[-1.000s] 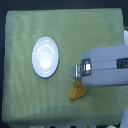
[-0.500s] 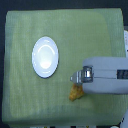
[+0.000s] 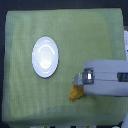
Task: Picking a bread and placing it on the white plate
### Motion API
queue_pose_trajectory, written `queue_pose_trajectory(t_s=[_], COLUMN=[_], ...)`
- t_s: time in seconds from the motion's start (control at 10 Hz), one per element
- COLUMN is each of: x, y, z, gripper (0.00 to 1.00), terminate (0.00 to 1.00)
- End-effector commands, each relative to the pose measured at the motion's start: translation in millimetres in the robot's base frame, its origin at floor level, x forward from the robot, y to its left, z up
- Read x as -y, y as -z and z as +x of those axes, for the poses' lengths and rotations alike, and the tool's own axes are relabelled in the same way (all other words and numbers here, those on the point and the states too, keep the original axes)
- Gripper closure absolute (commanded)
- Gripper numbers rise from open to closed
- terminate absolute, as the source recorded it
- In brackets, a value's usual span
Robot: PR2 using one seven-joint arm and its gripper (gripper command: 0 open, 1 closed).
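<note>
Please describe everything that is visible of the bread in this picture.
The bread is a small golden-orange piece with a bumpy surface. Only part of it shows, because the grey end effector covers its upper side. It lies on the green cloth, toward the exterior view's lower right, well apart from the white plate, which holds nothing. Whether the end effector grips it or only hangs above it cannot be told.

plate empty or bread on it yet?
Empty. The white plate shows only bare glossy surface; the bread lies off it on the green cloth, toward the exterior view's right, partly under the gripper.
</note>
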Motion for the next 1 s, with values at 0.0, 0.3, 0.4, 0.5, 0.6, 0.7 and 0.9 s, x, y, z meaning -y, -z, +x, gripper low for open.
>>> queue_pose_trajectory(t_s=[0.0,0.3,0.4,0.5,0.6,0.7,0.9], x=[-11,-12,-13,-15,-15,-16,-13], y=[16,23,18,14,12,10,7], z=[12,10,6,9,11,13,17], gripper=[0.0,0.0,1.0,1.0,1.0,1.0,1.0], terminate=[0.0,0.0,0.0,0.0,0.0,0.0,0.0])
